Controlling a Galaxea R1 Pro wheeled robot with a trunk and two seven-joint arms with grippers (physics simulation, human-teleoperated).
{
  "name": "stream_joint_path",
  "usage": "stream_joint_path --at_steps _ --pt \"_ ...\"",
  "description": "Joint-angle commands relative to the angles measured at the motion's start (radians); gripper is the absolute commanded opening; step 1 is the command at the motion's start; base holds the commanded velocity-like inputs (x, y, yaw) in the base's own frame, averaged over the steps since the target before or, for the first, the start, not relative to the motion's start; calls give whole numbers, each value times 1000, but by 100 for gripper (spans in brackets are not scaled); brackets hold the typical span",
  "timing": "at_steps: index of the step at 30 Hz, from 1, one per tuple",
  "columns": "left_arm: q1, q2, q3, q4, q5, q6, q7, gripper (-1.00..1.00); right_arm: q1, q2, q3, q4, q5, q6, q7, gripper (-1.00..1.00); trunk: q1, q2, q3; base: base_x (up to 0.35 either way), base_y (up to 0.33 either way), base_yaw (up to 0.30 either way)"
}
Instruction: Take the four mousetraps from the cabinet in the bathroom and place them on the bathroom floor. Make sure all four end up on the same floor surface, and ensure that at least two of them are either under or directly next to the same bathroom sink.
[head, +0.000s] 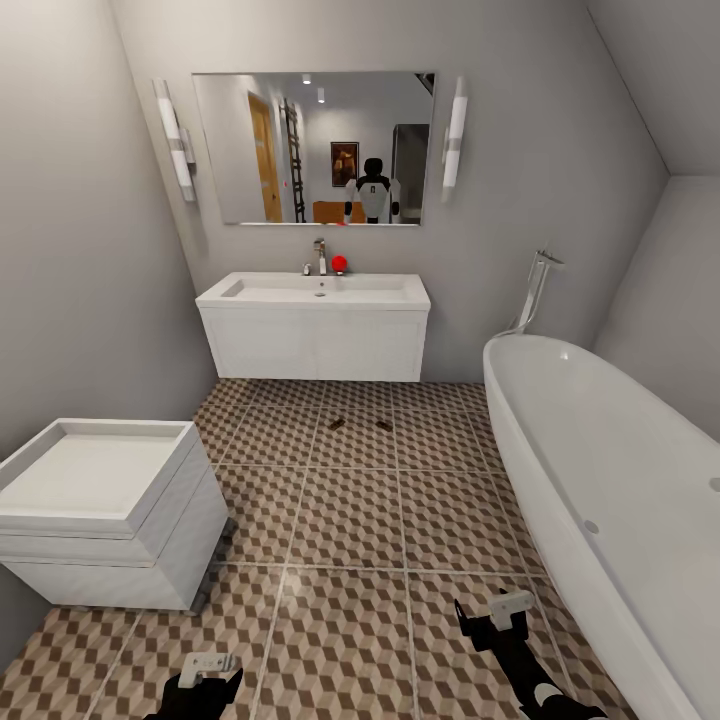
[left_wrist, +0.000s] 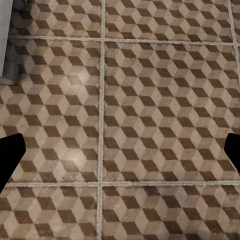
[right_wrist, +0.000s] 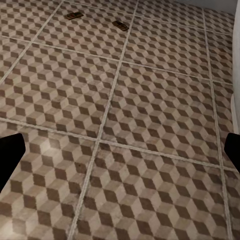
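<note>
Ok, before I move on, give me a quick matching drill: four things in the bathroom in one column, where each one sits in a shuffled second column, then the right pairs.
Things:
1. two mousetraps
2. sink
3. bathtub
4. white cabinet

Places:
A. along the robot's right side
B. on the far wall, under the mirror
C. against the wall on the robot's left
D. on the patterned floor, just in front of the sink

Pairs: 1-D, 2-B, 3-A, 4-C
</note>
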Motion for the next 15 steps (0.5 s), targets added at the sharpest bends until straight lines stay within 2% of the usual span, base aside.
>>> stream_joint_path --at_steps 1,6,9,15 --pt "-2 0 1 4 4 -6 -5 100 -1 0 0 1 3 -3 1 100 0 -1 -1 0 0 0" --pt "-2 0 1 4 4 -6 -6 100 -1 19 0 1 3 -3 0 100 0 -1 -1 0 0 52" --pt "-2 0 1 4 4 -6 -5 100 -1 30 0 0 4 -3 -5 100 0 -1 -2 0 0 210" --pt "-2 0 1 4 4 -6 -6 100 -1 36 0 1 4 -3 -35 100 0 -1 -5 0 0 249"
